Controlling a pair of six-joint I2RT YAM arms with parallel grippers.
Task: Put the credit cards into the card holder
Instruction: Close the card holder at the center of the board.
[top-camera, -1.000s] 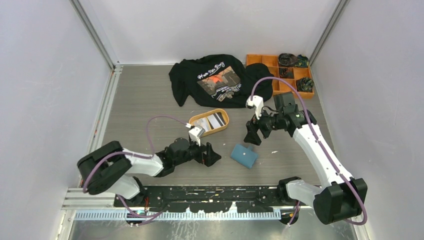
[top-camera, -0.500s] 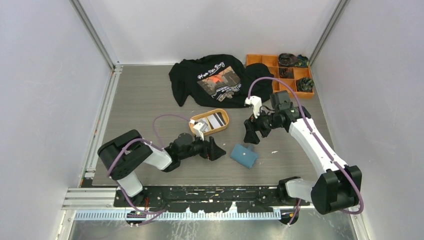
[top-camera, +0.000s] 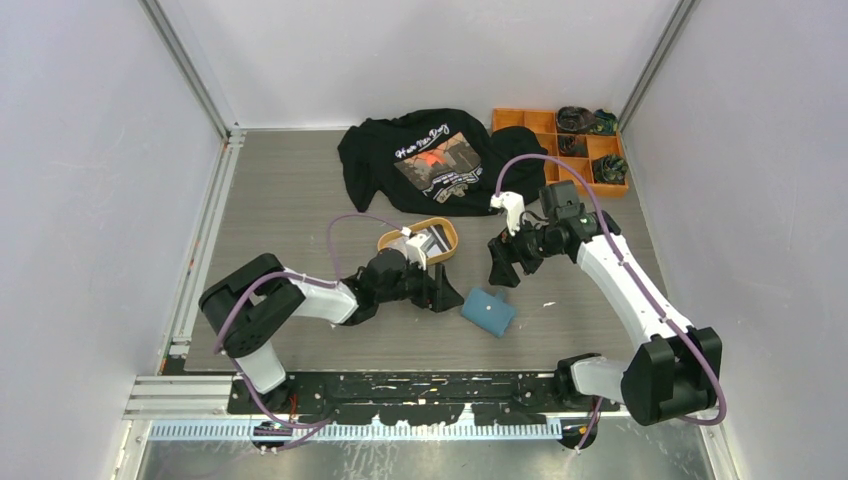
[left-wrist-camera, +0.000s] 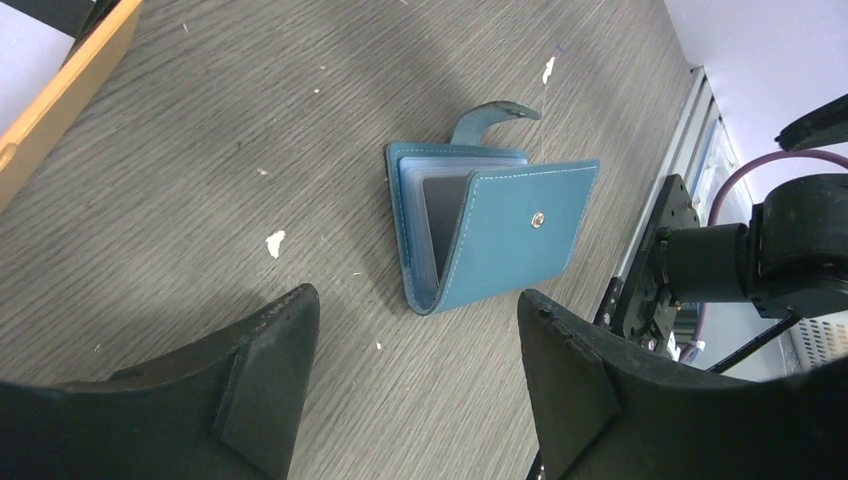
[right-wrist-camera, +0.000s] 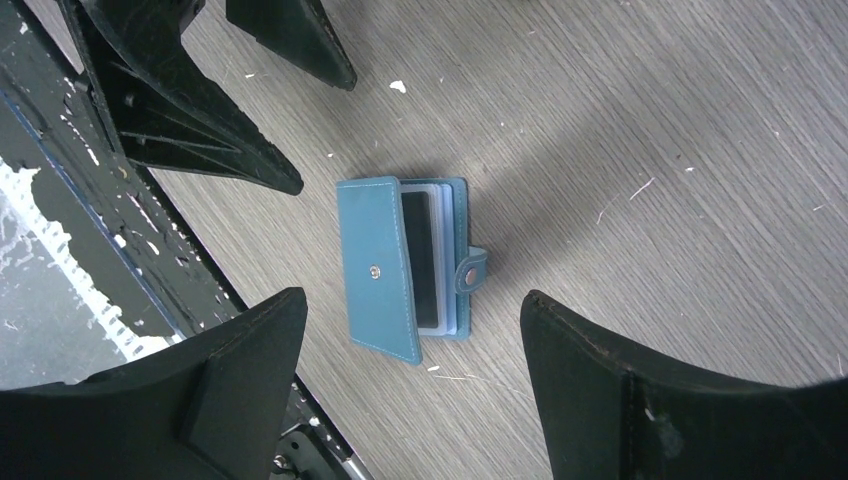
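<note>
The teal-blue card holder (top-camera: 488, 311) lies on the table, its cover half lifted and the snap tab loose; it also shows in the left wrist view (left-wrist-camera: 500, 232) and the right wrist view (right-wrist-camera: 400, 265), with a dark card in an inner pocket. The credit cards (top-camera: 428, 242), white and dark, lie in the orange oval tray (top-camera: 448, 233). My left gripper (top-camera: 447, 296) is open and empty, low over the table just left of the holder. My right gripper (top-camera: 502, 268) is open and empty, hovering above the holder's far side.
A black printed T-shirt (top-camera: 430, 160) lies at the back middle. An orange compartment box (top-camera: 548, 124) with dark items stands at the back right. The black base rail (top-camera: 420, 385) runs along the near edge.
My left gripper has moved right, from in front of the tray to close beside the card holder. My right gripper has hardly moved and stays over the holder. The holder has not moved.
</note>
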